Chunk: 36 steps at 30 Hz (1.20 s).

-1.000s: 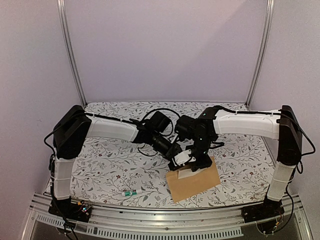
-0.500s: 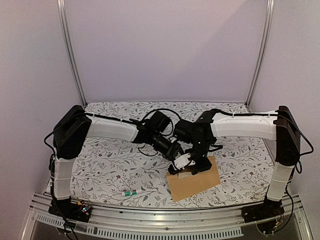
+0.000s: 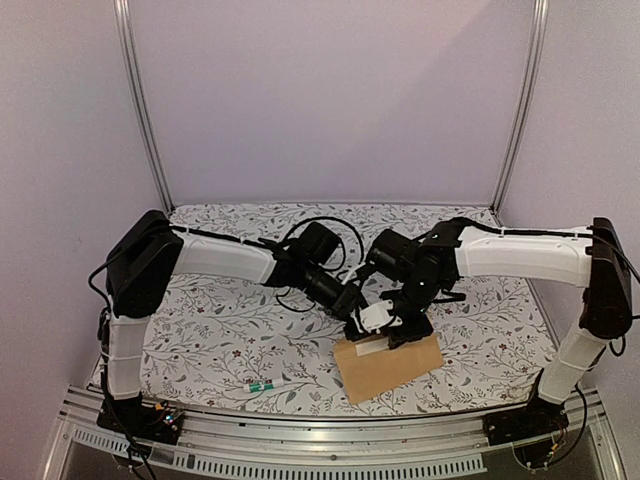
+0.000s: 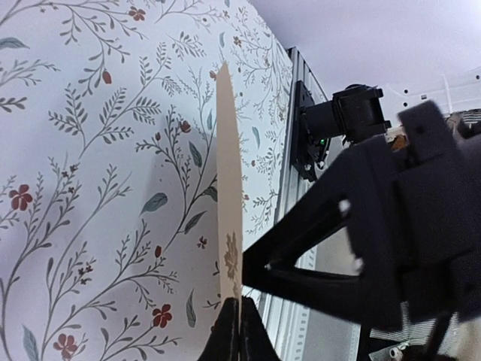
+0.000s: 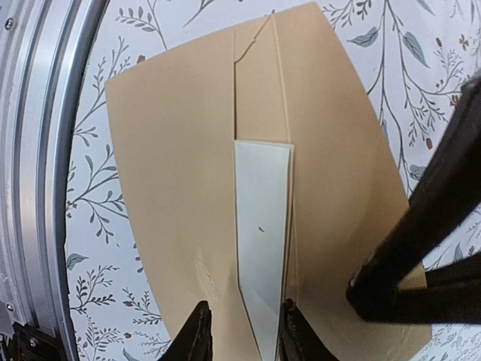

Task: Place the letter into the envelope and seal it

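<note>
The tan envelope [image 3: 392, 368] lies near the table's front edge and fills the right wrist view [image 5: 173, 173]. My left gripper [image 3: 352, 312] is shut on a thin tan sheet seen edge-on [image 4: 229, 188], an edge of the envelope held up off the table; its fingertips [image 4: 239, 304] pinch the sheet. The pale letter [image 5: 261, 226] pokes out of the envelope's mouth as a narrow strip, also seen from above [image 3: 366, 346]. My right gripper [image 5: 242, 320] hangs over the envelope [image 3: 395, 335] with its jaws apart. The letter lies between them, against the right finger [image 5: 291, 331].
A small green-and-white stick [image 3: 262, 386] lies near the front left edge. The aluminium rail [image 3: 300, 440] runs along the table front. Both wrists and their cables crowd together above the envelope; the left gripper's black body shows in the right wrist view [image 5: 421, 248].
The right arm has swung out to the right, its gripper shifting slightly right over the envelope. The left gripper and envelope have hardly moved.
</note>
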Motion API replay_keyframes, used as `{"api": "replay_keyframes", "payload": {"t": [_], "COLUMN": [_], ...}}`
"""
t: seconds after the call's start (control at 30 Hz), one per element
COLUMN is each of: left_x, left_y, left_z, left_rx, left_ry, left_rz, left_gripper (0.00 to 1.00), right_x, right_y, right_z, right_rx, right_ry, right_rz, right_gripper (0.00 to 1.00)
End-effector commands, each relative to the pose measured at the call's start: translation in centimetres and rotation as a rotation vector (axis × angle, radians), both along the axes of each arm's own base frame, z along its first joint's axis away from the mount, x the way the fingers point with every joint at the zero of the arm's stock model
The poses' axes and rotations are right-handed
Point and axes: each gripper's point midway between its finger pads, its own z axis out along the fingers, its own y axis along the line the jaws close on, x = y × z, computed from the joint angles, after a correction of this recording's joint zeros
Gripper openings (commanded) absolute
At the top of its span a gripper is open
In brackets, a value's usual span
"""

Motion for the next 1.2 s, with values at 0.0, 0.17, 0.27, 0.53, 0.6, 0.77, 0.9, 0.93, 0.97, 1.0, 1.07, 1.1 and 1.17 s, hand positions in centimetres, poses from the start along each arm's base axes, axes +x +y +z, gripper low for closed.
{"api": "replay_keyframes", "payload": {"t": [0.0, 0.17, 0.27, 0.53, 0.6, 0.77, 0.9, 0.93, 0.97, 1.0, 1.07, 1.1, 1.17], "left_x": [1.0, 1.5, 1.5, 1.6, 1.6, 1.5, 1.3, 1.2, 1.2, 1.2, 1.1, 1.1, 1.1], "left_y": [0.2, 0.0, -0.1, -0.3, -0.3, -0.4, -0.3, -0.3, -0.3, -0.3, -0.3, -0.3, -0.3], "left_z": [-1.6, -3.8, -4.8, -6.4, -6.6, -6.8, -6.7, -6.7, -6.7, -6.7, -6.8, -6.8, -6.9], "left_rx": [0.025, 0.053, 0.056, 0.047, 0.040, 0.030, 0.022, 0.021, 0.022, 0.020, 0.020, 0.019, 0.020], "left_ry": [-0.015, 0.004, 0.026, 0.068, 0.074, 0.096, 0.102, 0.105, 0.108, 0.108, 0.111, 0.112, 0.115], "left_rz": [0.039, 0.070, 0.076, 0.106, 0.110, 0.118, 0.111, 0.110, 0.109, 0.107, 0.105, 0.103, 0.103], "left_gripper": [0.00, 0.00, 0.00, 0.00, 0.00, 0.00, 0.00, 0.00, 0.00, 0.00, 0.00, 0.00, 0.00], "right_x": [-0.5, -1.4, -1.4, -1.6, -1.8, -2.0, -1.6, -1.5, -1.3, -1.2, -0.9, -0.8, -0.5], "right_y": [0.5, 0.9, 1.1, 1.2, 1.2, 1.2, 1.5, 1.5, 1.6, 1.7, 1.7, 1.7, 1.8], "right_z": [1.9, 2.3, 1.6, -1.9, -2.8, -4.5, -5.4, -5.6, -5.6, -5.7, -5.9, -6.0, -6.2], "right_rx": [0.175, 0.307, 0.338, 0.312, 0.300, 0.267, 0.250, 0.248, 0.250, 0.249, 0.244, 0.244, 0.240], "right_ry": [-0.056, -0.053, -0.025, 0.036, 0.059, 0.097, 0.120, 0.121, 0.118, 0.115, 0.111, 0.108, 0.101], "right_rz": [0.012, -0.001, -0.030, -0.043, -0.047, -0.057, -0.082, -0.087, -0.088, -0.089, -0.093, -0.094, -0.094], "right_gripper": [0.32, 0.36, 0.51, 0.60, 0.60, 0.61, 0.62, 0.62, 0.63, 0.63, 0.63, 0.63, 0.64]}}
